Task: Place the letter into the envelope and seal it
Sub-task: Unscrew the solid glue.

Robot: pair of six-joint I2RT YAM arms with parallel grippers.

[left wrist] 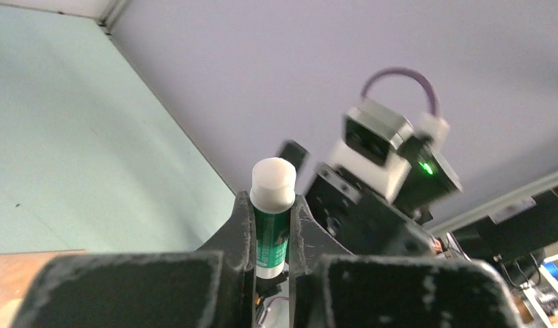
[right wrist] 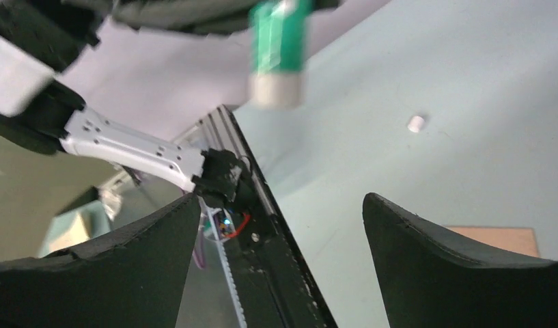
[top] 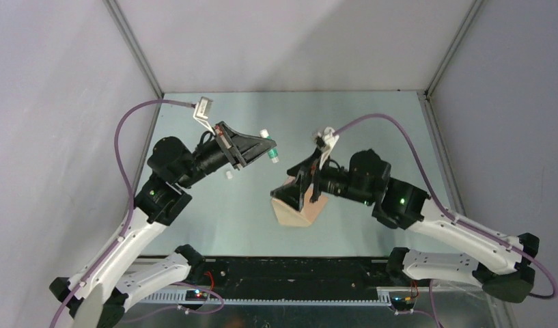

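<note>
**Top external view.** The left tool [top: 262, 147] is clamped on a green glue stick [top: 270, 149] and holds it in the air at upper centre of the frame. The right tool [top: 287, 199] hangs at centre frame, directly over the envelope [top: 302, 214], which lies flat on the tabletop [top: 371, 116]. The tool hides part of the tan paper. No separate letter shows, and whether it is already inside cannot be told. A small white piece [top: 229, 175], possibly a cap, lies left of centre.

**Left wrist view.** The fingers [left wrist: 242, 225] grip the stick round its green body, with its white end protruding above them. A tan corner shows at lower left.

**Right wrist view.** The right tool's jaws stand wide apart with nothing between them. The stick appears blurred at the top of the frame and a tan edge at lower right.

**Handling.** The envelope is judged thin, light and limp, and likely to slide on the smooth tabletop.
- Pin it flat with one tool.
- Take hold at the flap edge, not the body.
- Press the flap along its full length.

The glue stick is rigid and smooth. A mid-body hold suits it.
</note>
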